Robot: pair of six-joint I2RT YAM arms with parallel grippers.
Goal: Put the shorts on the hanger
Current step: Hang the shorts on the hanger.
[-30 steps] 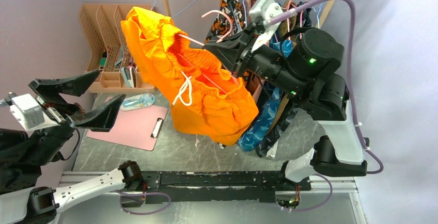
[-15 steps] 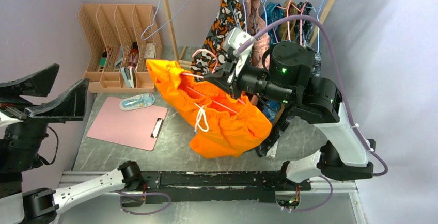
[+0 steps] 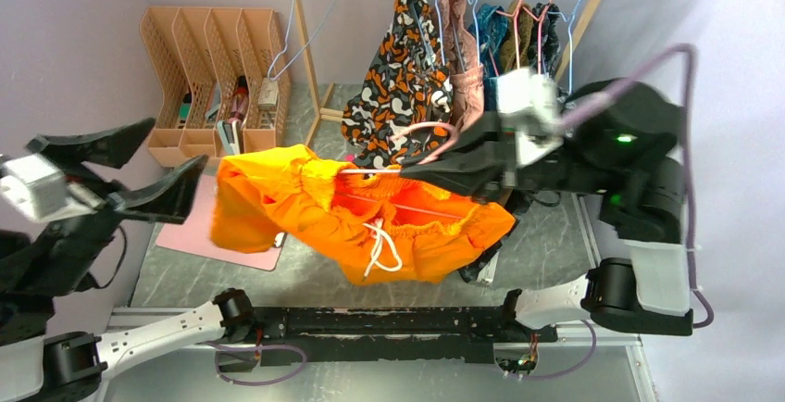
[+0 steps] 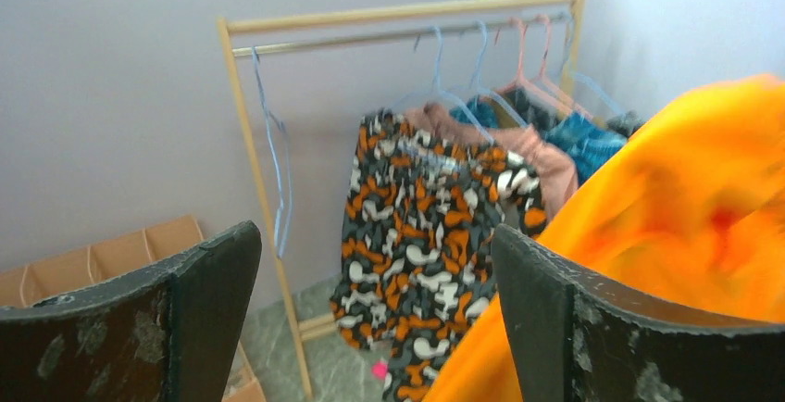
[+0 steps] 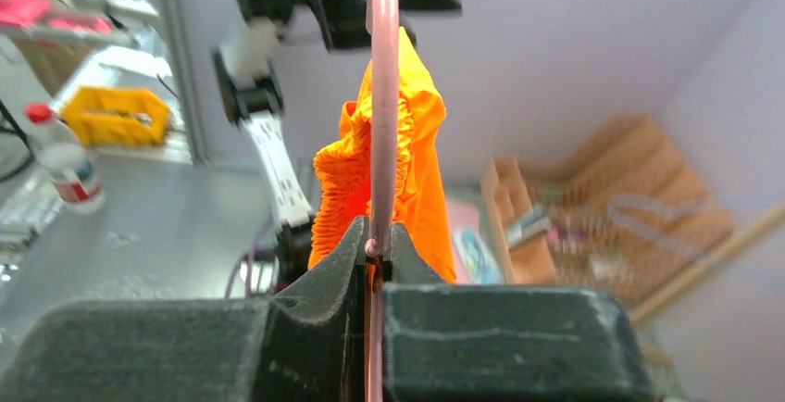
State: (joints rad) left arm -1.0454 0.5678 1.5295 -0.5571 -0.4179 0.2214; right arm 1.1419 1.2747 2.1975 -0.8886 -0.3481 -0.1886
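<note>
Holding: right gripper [image 3: 414,167] pinched shut on pink wire hanger [image 3: 428,128].
Garment: orange shorts [image 3: 296,203] threaded on the hanger, just beyond its fingertips.
Other arm: left gripper [image 3: 139,169] wide open, empty, shorts near its tips.
Handling: light, limp; probably best gripped at the gathered waistband [image 3: 444,228].

This is looking like a robotics lab staged as a wardrobe corner: plain lilac walls [image 3: 65,41] are enclosing a grey marbled tabletop [image 3: 305,282] that is carrying a black metal mounting rail [image 3: 370,321] and a light wooden clothes rack [image 4: 398,13] hung with garments.
</note>
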